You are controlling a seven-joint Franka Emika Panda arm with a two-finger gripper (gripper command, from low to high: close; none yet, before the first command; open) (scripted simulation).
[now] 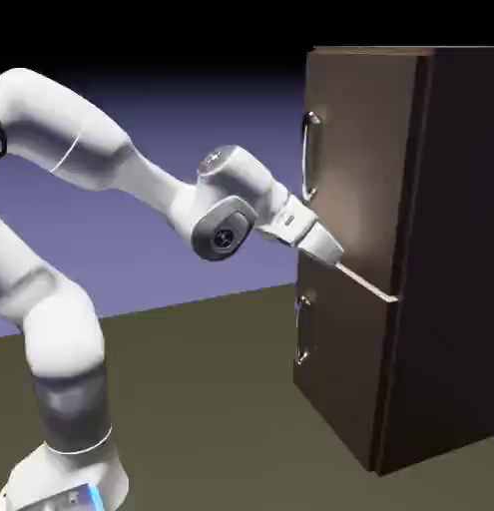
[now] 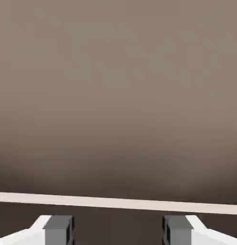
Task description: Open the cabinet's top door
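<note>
Gripper released, empty, at the top door's lower edge, below the handle. Risk: closing here would catch no handle, and pushing scrapes the panel.

A: How is the light in the exterior view?

B: Uneven. The white arm is brightly lit on top and greys underneath. The backdrop fades from near black at the top to blue-violet lower down. The top door carries a pale sheen across its middle, and the cabinet side is much darker.

A: Sharpness?

B: Slightly soft, with blocky edges.

A: And the hand view?

B: Brown wood fills it, lighter above, darkening downward. The fingers are crisp.
</note>
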